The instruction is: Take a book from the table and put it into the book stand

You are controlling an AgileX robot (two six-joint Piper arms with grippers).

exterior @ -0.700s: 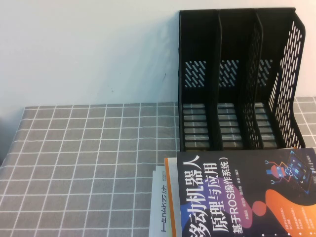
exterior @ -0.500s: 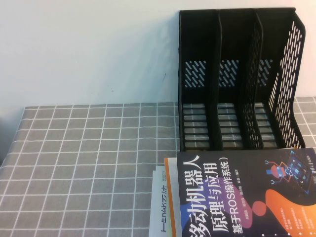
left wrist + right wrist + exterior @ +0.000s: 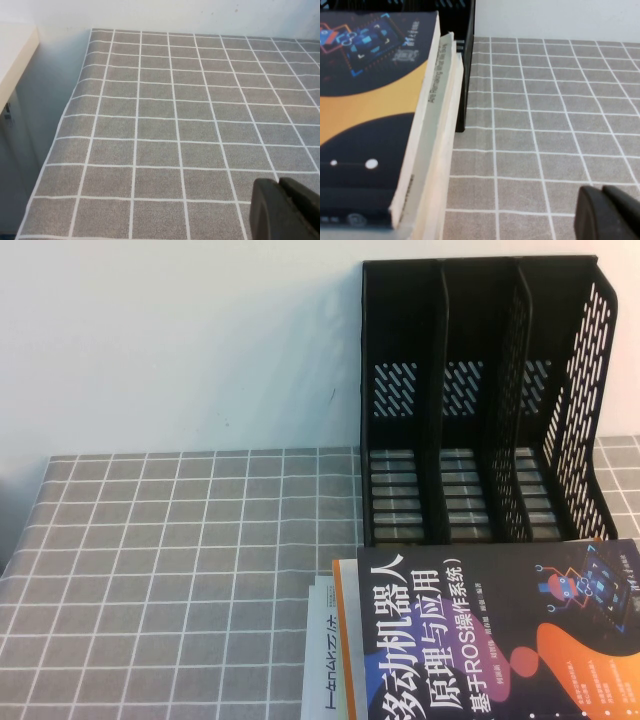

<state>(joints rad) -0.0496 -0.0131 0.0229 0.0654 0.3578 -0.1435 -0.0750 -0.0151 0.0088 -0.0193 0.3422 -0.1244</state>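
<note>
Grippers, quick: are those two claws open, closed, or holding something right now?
Left gripper: closed, holding nothing, over the grey checked cloth table.
Right gripper: closed, holding nothing, beside the black-covered paperback book on the stack.

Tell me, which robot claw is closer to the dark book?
Right. The right gripper sits beside the book; the left gripper sees only bare table.

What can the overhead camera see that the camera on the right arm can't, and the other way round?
Only the high view shows the whole book stand with its three empty compartments and the book's white title. Only the right wrist view shows the right gripper, fingers together over bare cloth beside the pile, and the page edges. Both show the dark book topping the pile and the checked table. The left gripper appears in neither.
</note>
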